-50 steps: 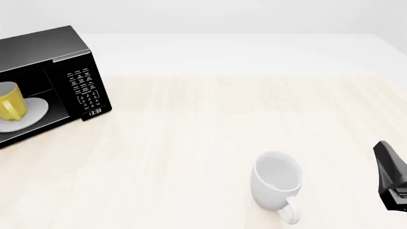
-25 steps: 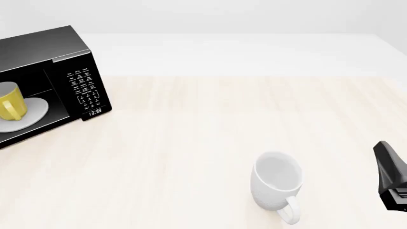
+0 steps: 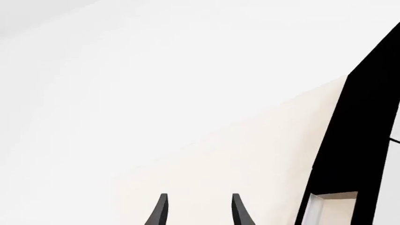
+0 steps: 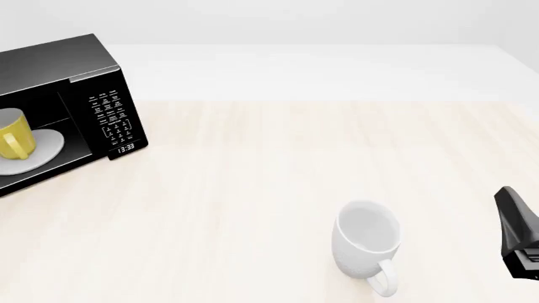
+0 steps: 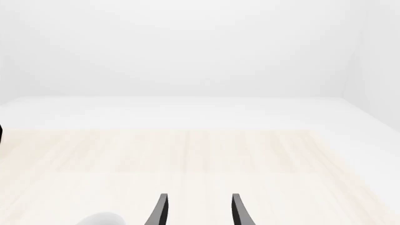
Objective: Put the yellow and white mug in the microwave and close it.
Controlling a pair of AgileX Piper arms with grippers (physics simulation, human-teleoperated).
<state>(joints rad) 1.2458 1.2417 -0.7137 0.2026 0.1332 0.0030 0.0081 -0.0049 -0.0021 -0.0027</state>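
The yellow and white mug (image 4: 14,135) stands upright on the white turntable plate (image 4: 47,146) inside the black microwave (image 4: 76,63) at the table's far left. The microwave's cavity is open to the front, and its keypad panel (image 4: 111,121) faces me. Its door does not show in the front view. My left gripper (image 3: 198,212) is open and empty, with a black slab of the microwave (image 3: 362,136) close beside it. My right gripper (image 5: 198,212) is also open and empty. Only part of the right arm (image 4: 518,233) shows, at the front view's right edge.
A larger all-white mug (image 4: 367,240) stands upright near the table's front, left of the right arm, handle toward me. Its rim (image 5: 100,219) just shows in the right wrist view. The light wood table (image 4: 278,164) ends in a white strip at the back.
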